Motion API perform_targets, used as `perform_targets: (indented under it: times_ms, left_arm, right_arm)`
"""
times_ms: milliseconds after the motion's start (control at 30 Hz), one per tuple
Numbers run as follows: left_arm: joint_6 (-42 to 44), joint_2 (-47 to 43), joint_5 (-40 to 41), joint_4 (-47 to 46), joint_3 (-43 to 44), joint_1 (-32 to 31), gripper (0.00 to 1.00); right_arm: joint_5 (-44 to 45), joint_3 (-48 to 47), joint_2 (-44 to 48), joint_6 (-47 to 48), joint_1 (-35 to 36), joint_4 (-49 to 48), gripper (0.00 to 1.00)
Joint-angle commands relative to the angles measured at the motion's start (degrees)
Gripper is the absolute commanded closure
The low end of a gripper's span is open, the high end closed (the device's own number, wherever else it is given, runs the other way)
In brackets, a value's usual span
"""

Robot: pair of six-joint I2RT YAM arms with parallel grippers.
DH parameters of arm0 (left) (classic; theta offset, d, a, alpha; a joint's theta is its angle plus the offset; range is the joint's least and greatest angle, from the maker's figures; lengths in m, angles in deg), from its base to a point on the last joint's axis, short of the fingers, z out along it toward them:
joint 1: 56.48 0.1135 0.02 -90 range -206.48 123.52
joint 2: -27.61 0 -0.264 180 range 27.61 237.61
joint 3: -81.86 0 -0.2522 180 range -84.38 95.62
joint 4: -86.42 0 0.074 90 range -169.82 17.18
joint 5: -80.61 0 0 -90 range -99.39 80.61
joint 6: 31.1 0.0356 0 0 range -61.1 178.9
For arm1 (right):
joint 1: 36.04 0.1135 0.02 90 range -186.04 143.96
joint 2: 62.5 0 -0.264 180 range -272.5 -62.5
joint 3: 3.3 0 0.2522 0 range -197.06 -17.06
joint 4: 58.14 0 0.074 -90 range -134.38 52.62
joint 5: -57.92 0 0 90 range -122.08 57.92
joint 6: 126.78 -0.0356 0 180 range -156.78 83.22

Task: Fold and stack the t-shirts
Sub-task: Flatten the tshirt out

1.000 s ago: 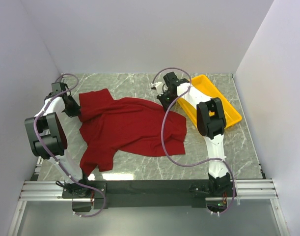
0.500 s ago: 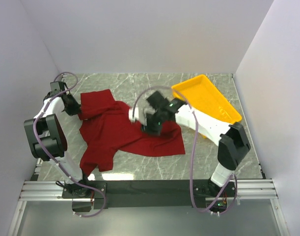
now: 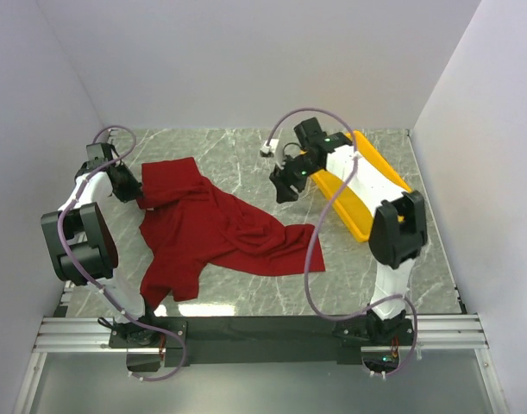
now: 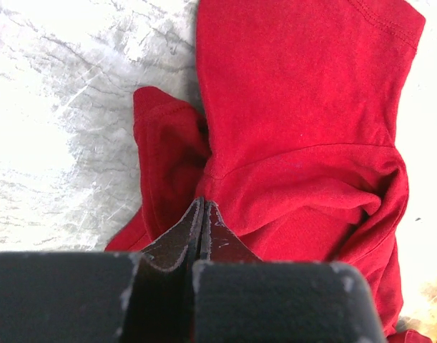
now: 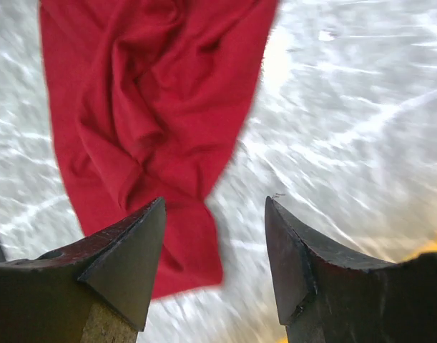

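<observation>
Right gripper (image 3: 285, 186) is now withdrawn beside the yellow tray (image 3: 386, 175), jaws parted and empty; left gripper (image 4: 202, 205) is clamped on the dark red t-shirt (image 3: 220, 231), which is spread crumpled across the marble table (image 3: 237, 153).

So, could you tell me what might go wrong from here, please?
1. The left gripper is shut on one bunched edge of the t-shirt while the right gripper hangs open and empty; pulling from one side would likely drag and crumple it more.
2. The right arm crosses over the yellow tray and may knock it when it moves.
</observation>
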Motion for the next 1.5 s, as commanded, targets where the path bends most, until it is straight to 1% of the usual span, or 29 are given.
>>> perform_targets:
  times_ms: [0, 200, 300, 500, 667, 800, 867, 900, 933, 1000, 1033, 1200, 1233, 1267, 1333, 1433, 1467]
  left_arm:
    - [-0.1, -3.3, -1.5, -1.4, -0.3, 0.2, 0.99]
    - [-0.6, -3.8, -2.3, -2.0, -1.3, 0.3, 0.99]
    - [-0.7, -3.9, -2.4, -2.2, -1.5, 0.3, 0.99]
    - [-0.6, -3.9, -2.6, -2.0, -1.1, 0.3, 0.99]
    - [-0.7, -4.0, -2.9, -2.2, -1.1, 0.4, 0.99]
    - [-1.0, -3.9, -3.5, -2.7, -1.5, 0.4, 0.99]
    - [-1.2, -3.9, -3.7, -2.8, -1.5, 0.3, 0.99]
    - [-1.3, -3.9, -3.9, -2.8, -1.5, 0.3, 0.99]
    - [-1.3, -4.1, -3.9, -2.9, -1.5, 0.3, 0.99]
    - [-1.1, -4.4, -3.8, -2.9, -1.3, 0.4, 0.99]
    - [-1.0, -4.8, -3.8, -2.8, -1.2, 0.3, 0.99]
    - [-0.1, -7.5, -1.7, -3.2, -0.4, 0.4, 0.99]
    - [-0.1, -8.4, -1.2, -3.0, -0.1, 0.5, 0.99]
    - [-0.1, -9.0, -0.3, -3.0, 0.4, 0.6, 0.99]
    - [-0.2, -11.0, 0.5, -3.5, 0.6, 0.5, 0.99]
    - [-0.8, -13.2, 1.9, -5.2, 0.4, 0.8, 0.99]
    - [-0.9, -13.6, 2.0, -5.7, 0.3, 0.7, 0.99]
  right_arm:
    - [-7.6, -1.6, -5.7, -5.9, 2.4, 1.0, 0.36]
    - [-4.8, 2.3, -7.8, -3.6, 9.3, -2.4, 0.35]
    - [-3.7, 2.3, -9.1, -2.4, 10.9, -2.9, 0.35]
    - [-0.4, 1.5, -11.7, -1.7, 12.4, -3.4, 0.35]
    - [3.4, 3.5, -11.9, -2.3, 13.2, -5.7, 0.36]
    - [5.3, 3.9, -12.3, -3.1, 13.6, -6.7, 0.4]
    - [5.6, 3.6, -12.8, -3.8, 13.7, -6.8, 0.49]
    - [5.5, 3.4, -12.9, -4.1, 13.7, -6.7, 0.55]
    - [5.3, 2.9, -12.8, -4.5, 13.7, -6.7, 0.72]
    - [4.3, 2.7, -12.3, -5.1, 13.6, -6.3, 0.88]
    - [3.9, 2.6, -11.8, -5.3, 13.5, -6.2, 1.0]
    - [1.2, -0.6, -4.8, -7.9, 9.9, -4.9, 1.0]
    - [0.6, -2.8, -3.8, -8.5, 7.0, -4.8, 1.0]
    - [0.9, -3.9, -2.3, -10.7, 5.7, -5.8, 1.0]
    - [2.1, -6.9, -1.2, -13.8, 1.8, -6.7, 1.0]
    - [7.5, -7.9, -0.4, -16.6, -1.8, -9.7, 1.0]
    - [10.3, -7.5, -0.2, -17.3, -2.2, -12.1, 1.0]
